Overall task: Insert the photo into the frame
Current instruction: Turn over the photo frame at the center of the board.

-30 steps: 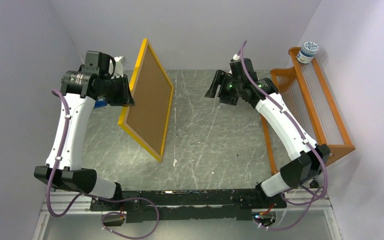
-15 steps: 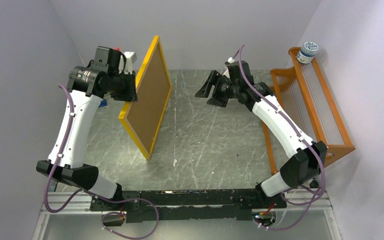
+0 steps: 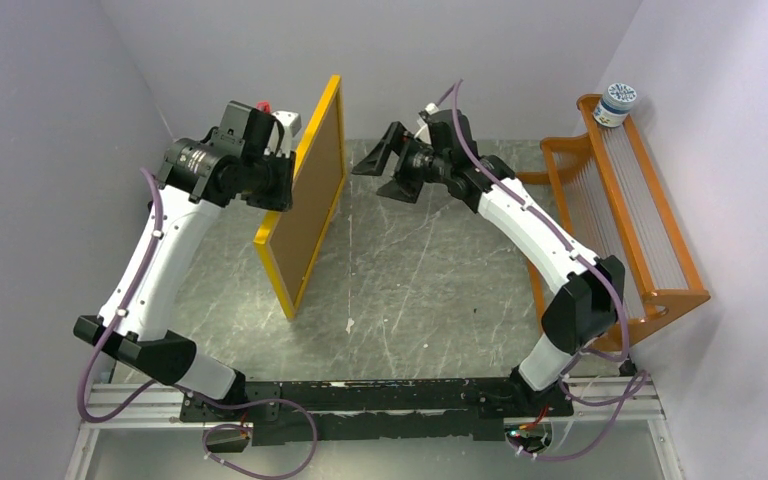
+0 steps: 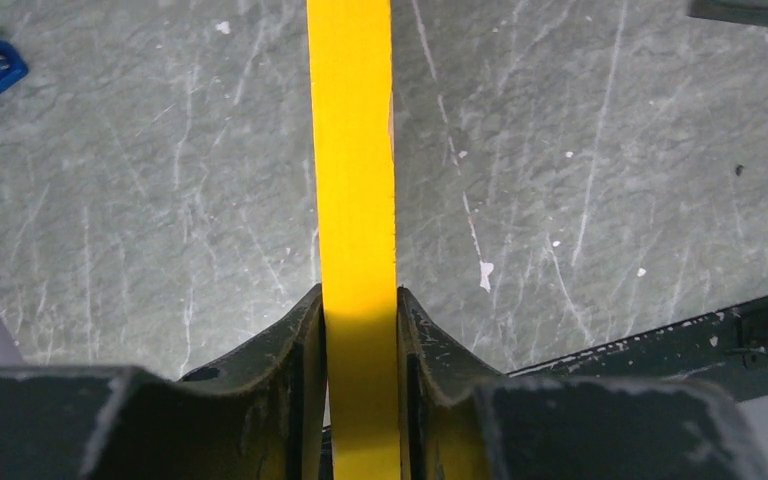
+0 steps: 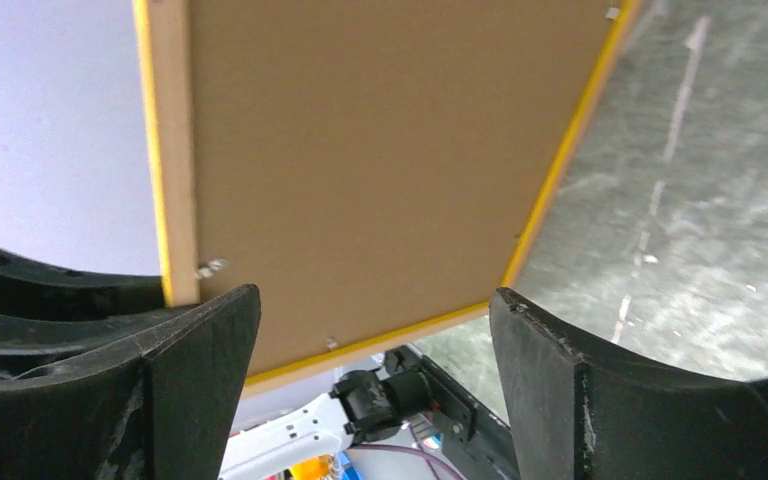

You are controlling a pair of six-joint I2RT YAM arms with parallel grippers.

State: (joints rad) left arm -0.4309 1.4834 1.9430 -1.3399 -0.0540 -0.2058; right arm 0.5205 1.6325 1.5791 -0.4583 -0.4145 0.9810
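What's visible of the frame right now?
The frame is a large rectangle with a thin yellow, wood-looking border. Its brown board back carries a few small metal tabs. It stands nearly on edge, slightly tilted, with the front out of view. The left gripper clamps its yellow edge. The right gripper is open and faces the brown back without touching it.

A: Table (image 3: 430, 270): grey, marbled, white-scratched. How is it enclosed?
B: Pale lilac walls (image 3: 50, 100) are seen left, behind, right of it. An orange slatted rack (image 3: 650, 230) is set along its right edge.
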